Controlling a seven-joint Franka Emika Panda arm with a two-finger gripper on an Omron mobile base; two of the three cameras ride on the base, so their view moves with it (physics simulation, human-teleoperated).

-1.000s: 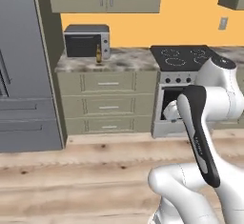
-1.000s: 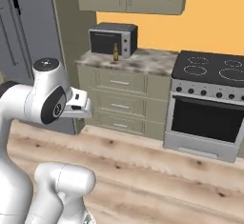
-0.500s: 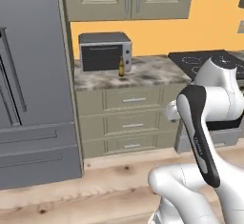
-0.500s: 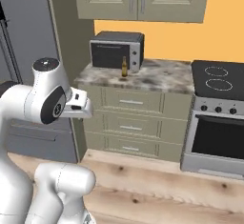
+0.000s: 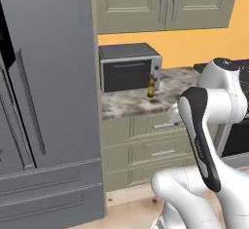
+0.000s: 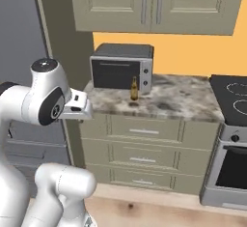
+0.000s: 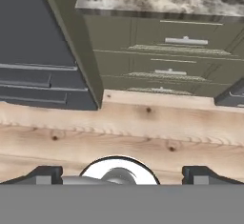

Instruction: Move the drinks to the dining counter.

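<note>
Bottle (image 5: 151, 85) beside microwave (image 5: 129, 67) looms larger; base drove closer.

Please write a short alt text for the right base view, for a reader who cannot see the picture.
A small brown bottle stands on a marbled counter in front of a grey microwave, above green drawers. The robot's white arm rises at the left, and a black stovetop is at the right.
</note>
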